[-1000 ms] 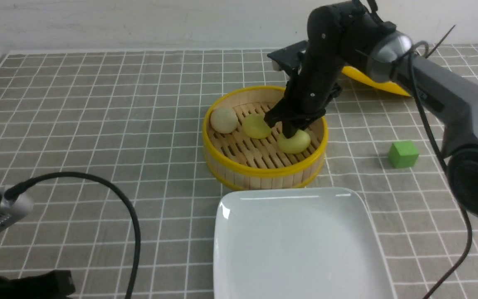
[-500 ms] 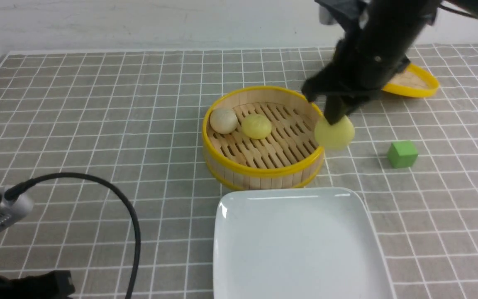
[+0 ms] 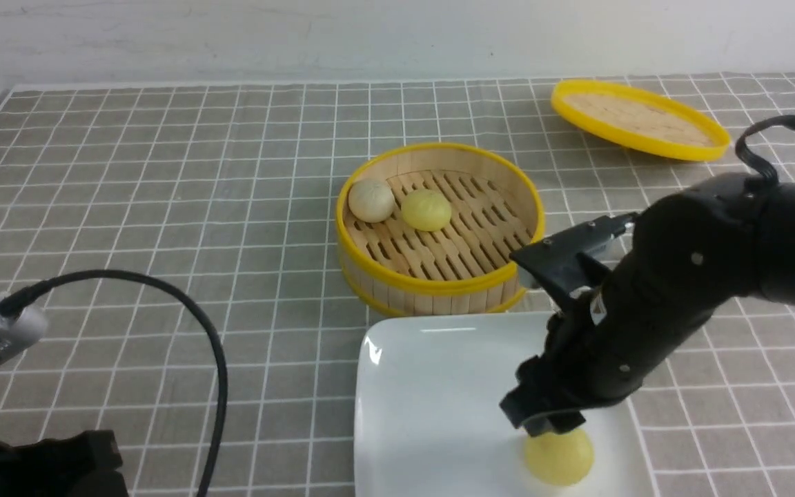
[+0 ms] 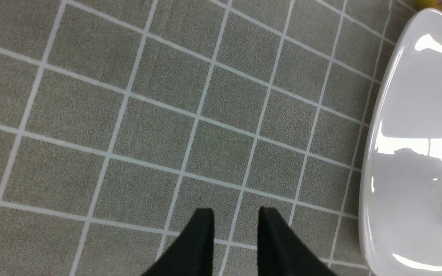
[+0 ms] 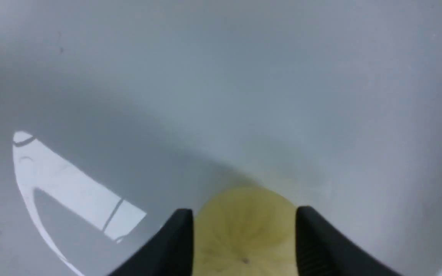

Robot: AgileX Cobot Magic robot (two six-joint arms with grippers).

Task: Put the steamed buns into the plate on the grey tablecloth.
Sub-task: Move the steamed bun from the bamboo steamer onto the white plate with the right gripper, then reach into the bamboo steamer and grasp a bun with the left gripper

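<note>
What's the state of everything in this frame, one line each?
plate: holds the plated bun.
basket: uncovered, holds white bun and yellow bun.
lid: off, on the tablecloth.
right gripper: astride plated bun, grip unclear.
left gripper: slightly open, empty.

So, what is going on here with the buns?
The right claw is low over the plate, its fingers on either side of a pale yellow bun that seems to rest near the plate's near right corner; whether it grips the bun is not clear. An off-white bun and a second yellow bun lie in the steamer basket. The left claw hangs open and empty over the grey tablecloth.
</note>
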